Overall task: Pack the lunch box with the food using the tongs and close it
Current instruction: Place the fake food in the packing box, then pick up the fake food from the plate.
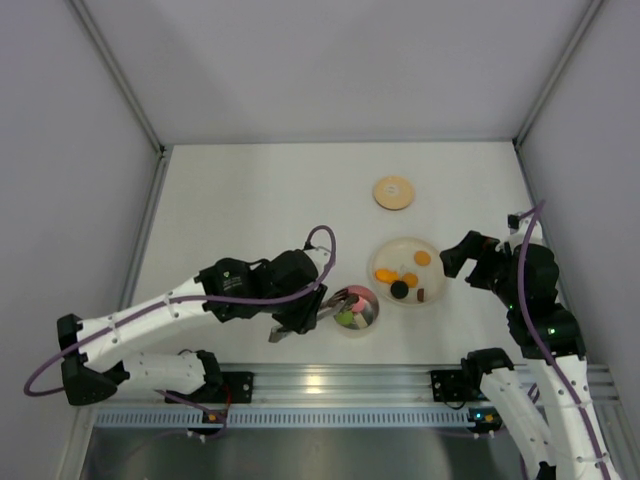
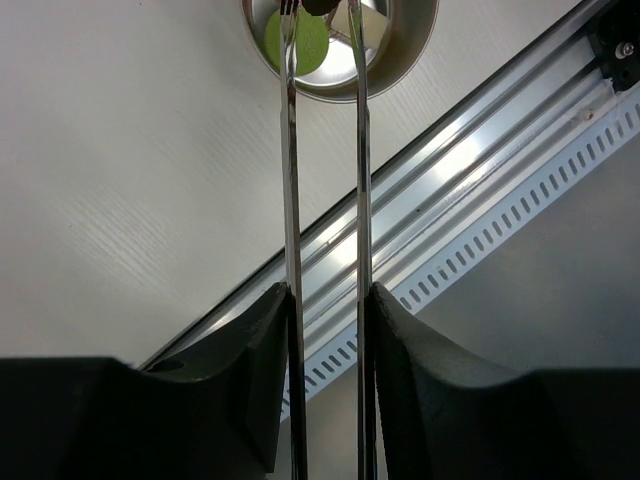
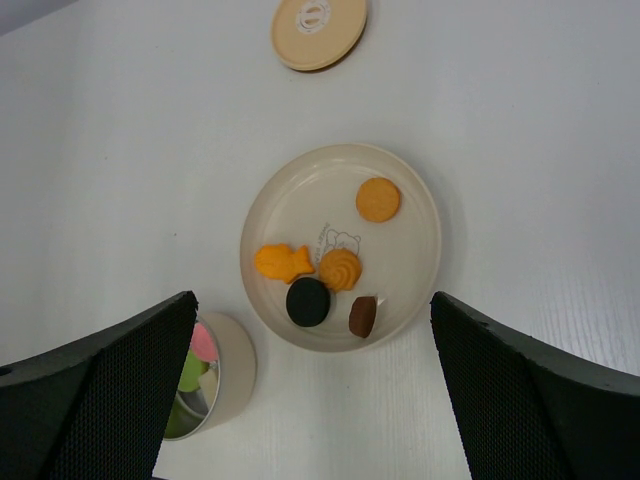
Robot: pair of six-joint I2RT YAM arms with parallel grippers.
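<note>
My left gripper (image 1: pixel 300 316) is shut on the tongs (image 1: pixel 323 307), one slim metal arm against each finger. In the left wrist view the tongs (image 2: pixel 290 200) run up from the gripper (image 2: pixel 327 295) and their tips hang slightly apart over the lunch box (image 2: pixel 410 60), just above a green piece (image 2: pixel 312 40). The steel lunch box (image 1: pixel 374 316) holds pink and green food (image 3: pixel 195 365). More food lies on a cream plate (image 3: pixel 300 195): three orange biscuits, a black round piece (image 3: pixel 308 301) and a brown bit (image 3: pixel 362 315). My right gripper (image 1: pixel 468 262) hovers open by the plate's right side. The wooden lid (image 1: pixel 393 192) lies flat behind the plate.
The aluminium rail (image 1: pixel 340 382) runs along the table's near edge, close to the lunch box. Grey walls close in the table on the left, right and back. A purple cable (image 1: pixel 322 240) loops over the left arm.
</note>
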